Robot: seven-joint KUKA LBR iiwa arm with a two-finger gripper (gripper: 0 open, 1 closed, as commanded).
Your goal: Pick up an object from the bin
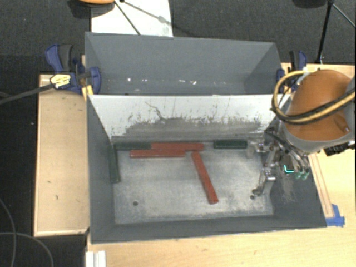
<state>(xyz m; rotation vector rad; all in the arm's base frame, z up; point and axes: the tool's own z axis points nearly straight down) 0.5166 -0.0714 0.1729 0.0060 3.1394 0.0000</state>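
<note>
Landmark: slanted red bar (204, 177), lying flat near the middle of the floor of the grey metal bin (100, 177), its upper end toward the back wall.
Long red bar (167, 149): just behind the slanted red bar's upper end, lying along the foot of the back wall; the two look to touch or nearly touch.
Dark green block (230, 144): behind and to the right of the slanted red bar – also at the back wall.
Dark upright strip (114, 168): well to the left of the slanted red bar, against the left wall.
Gripper (259, 188): right of the slanted red bar's lower end, apart from it, low over bare floor near the right wall.
Gripper state: open or closed – cannot tell; nothing visible in its hold.
Orange cover (317, 110): on the wrist, up and right of the gripper.
Nearest thing to gripper: the slanted red bar.
</note>
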